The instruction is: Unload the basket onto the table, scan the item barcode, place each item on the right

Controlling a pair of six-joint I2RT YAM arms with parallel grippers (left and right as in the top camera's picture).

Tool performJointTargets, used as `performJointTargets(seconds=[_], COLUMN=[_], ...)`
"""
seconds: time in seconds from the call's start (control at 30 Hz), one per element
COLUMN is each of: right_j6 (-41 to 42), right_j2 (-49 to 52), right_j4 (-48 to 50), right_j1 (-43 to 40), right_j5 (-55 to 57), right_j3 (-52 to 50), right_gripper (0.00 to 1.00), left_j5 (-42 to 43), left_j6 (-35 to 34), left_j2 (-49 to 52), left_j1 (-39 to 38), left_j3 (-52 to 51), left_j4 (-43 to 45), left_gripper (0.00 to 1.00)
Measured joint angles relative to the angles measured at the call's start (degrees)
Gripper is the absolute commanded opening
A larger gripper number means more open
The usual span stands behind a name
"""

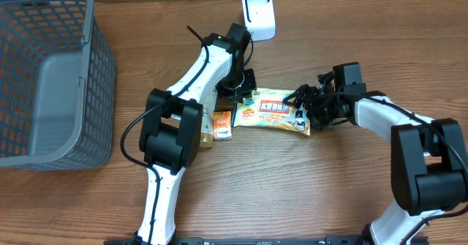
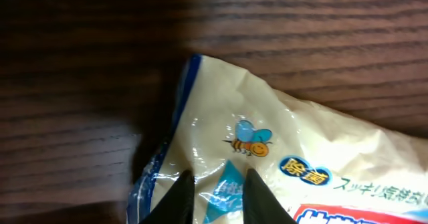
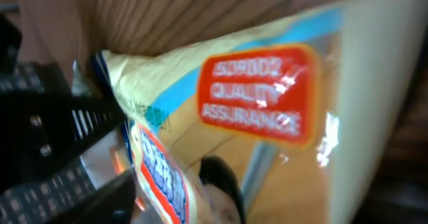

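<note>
The packet of wipes lies flat on the wooden table (image 1: 292, 194) near its middle, long side running left to right between the two arms, yellow with a printed front facing up. The left gripper (image 1: 238, 91) stands over the packet's left end. In the left wrist view its two dark fingertips (image 2: 184, 198) are set close together on the packet (image 2: 281, 137), with a narrow strip of the glossy film showing between them just below a small bee drawing (image 2: 251, 140); whether they are truly pinching the film I cannot tell. The right gripper (image 1: 306, 107) is at the packet's right end, touching or nearly touching it. Its wrist view is blurred and almost filled by the packet (image 3: 200, 150), where a red label (image 3: 257, 93) reads "quality assurance", so how its jaws stand cannot be told. A small orange box (image 1: 222, 122) lies just beside the packet's left end. The white scanner (image 1: 259, 14) stands upright at the far edge of the table, beyond the left arm and apart from the packet. A grey mesh basket (image 1: 44, 77) sits well off to the left.
</note>
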Motion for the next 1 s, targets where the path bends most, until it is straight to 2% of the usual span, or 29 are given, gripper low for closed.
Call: performJointTargets(seconds=[0.1, 0.17, 0.23, 0.43, 0.57, 0.7, 0.87, 1.0], right_j6=[0.4, 0.8, 1.3, 0.0, -3.0, -7.6, -12.2, -14.0], right_j2=[0.7, 1.2, 1.4, 1.0, -2.0, -9.3, -16.7, -18.5], right_j4=[0.0, 0.2, 0.5, -1.0, -8.3, -21.5, -36.2, -45.2], right_j1=[0.6, 0.8, 0.8, 1.0, 1.0, 1.2, 3.2, 6.4], right_j5=[0.0, -0.1, -0.5, -1.0, 4.1, 18.1, 37.2, 52.6], right_j3=[-0.3, -0.6, -0.7, 0.3, 1.6, 6.4, 18.6, 27.6], right_gripper=[0.32, 0.2, 0.04, 0.04, 0.04, 0.04, 0.04, 0.04], left_j5=[-0.1, -0.1, 0.1, 0.1, -0.3, -0.6, -0.7, -0.7], left_j6=[-0.5, -0.8, -1.3, -1.0, 0.9, 2.4, 3.7, 4.5], left_j2=[0.1, 0.1, 0.1, 0.1, 1.3, 3.0, 3.0, 3.0], left_j1=[0.1, 0.1, 0.1, 0.3, 0.5, 0.9, 2.1, 3.0], left_j3=[0.0, 0.0, 0.2, 1.3, 4.9, 12.3, 23.0, 26.0], left_j4=[-0.1, -0.2, -0.2, -2.4, -9.7, -16.1, -20.4, -21.9], left_gripper=[0.16, 0.13, 0.04, 0.04, 0.09, 0.19, 0.23, 0.24])
